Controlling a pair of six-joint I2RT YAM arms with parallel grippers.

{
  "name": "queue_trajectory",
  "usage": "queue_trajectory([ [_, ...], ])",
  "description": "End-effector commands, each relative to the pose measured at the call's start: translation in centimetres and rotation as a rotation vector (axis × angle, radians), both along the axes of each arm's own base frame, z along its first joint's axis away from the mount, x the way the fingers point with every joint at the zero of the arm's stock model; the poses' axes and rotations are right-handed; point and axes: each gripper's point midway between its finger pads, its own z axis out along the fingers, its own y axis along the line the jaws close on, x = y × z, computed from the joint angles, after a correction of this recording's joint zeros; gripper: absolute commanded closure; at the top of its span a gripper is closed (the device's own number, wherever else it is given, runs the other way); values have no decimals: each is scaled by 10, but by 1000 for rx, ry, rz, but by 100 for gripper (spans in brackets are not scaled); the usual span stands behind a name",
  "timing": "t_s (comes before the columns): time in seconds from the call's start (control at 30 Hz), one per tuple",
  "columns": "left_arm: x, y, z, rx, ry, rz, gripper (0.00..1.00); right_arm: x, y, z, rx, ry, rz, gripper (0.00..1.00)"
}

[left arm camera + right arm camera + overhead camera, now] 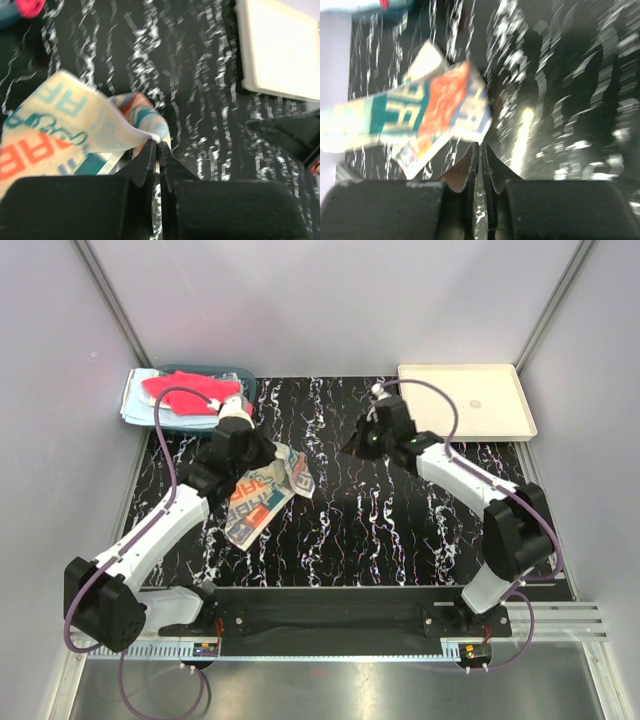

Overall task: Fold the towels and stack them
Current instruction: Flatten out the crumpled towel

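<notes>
**Left claw pinches patterned towel; right claw hangs bare over the table**

The black table (400, 530), veined with white, fills the middle of the overhead view. At its upper right corner sits the cream tray (450, 390), flat and rectangular. At the upper left corner is the teal basket (243, 375). A light blue towel (140, 400) hangs out over the basket's left side, and a red-pink towel (190, 390) lies rumpled on top of it.

The patterned towel (262, 502) lies left of centre on the table, a pale cloth with teal, blue and orange-red lettering. It runs from lower left to upper right, its lower part flat on the table and its upper end gathered under the left arm.

In the left wrist view the left gripper (157, 146) has its jaws closed tight on a folded corner of this towel. The cloth rises to the fingertips in a small peak and spreads away to the left of the frame.

The right gripper (480, 147) hangs over the table just right of the towel, in the upper middle of the overhead view. Its jaws stand all but together, with only a thin slit between them and nothing in it. In its own blurred view the towel's nearest corner lies just beyond the fingertips; whether it touches them I cannot tell.
</notes>
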Motion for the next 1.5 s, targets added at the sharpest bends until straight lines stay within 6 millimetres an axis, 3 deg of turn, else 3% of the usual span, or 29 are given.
queue_trajectory([
  [0.0, 1, 13, 3, -18, -28, 79, 100, -7, 45, 1, 110, -45, 60, 86],
  [0.27, 3, 11, -15, 26, 29, 68, 100, -32, 83, -49, 27, -71, 119, 74],
  [0.4, 5, 9, -16, 31, 32, 57, 100, -33, 87, -84, -62, -68, 136, 70],
  [0.57, 8, 8, -17, 41, 34, 53, 100, -22, 85, -113, -177, -86, 131, 67],
  [0.8, 8, 9, -18, 48, 39, 49, 100, -9, 74, -133, -274, -68, 78, 64],
  [1.23, 8, 8, -25, 47, 54, 45, 100, -24, 97, -142, -247, -29, 102, 62],
  [1.47, 7, 8, -25, 46, 53, 41, 100, -32, 91, -169, -301, 51, 57, 66],
])
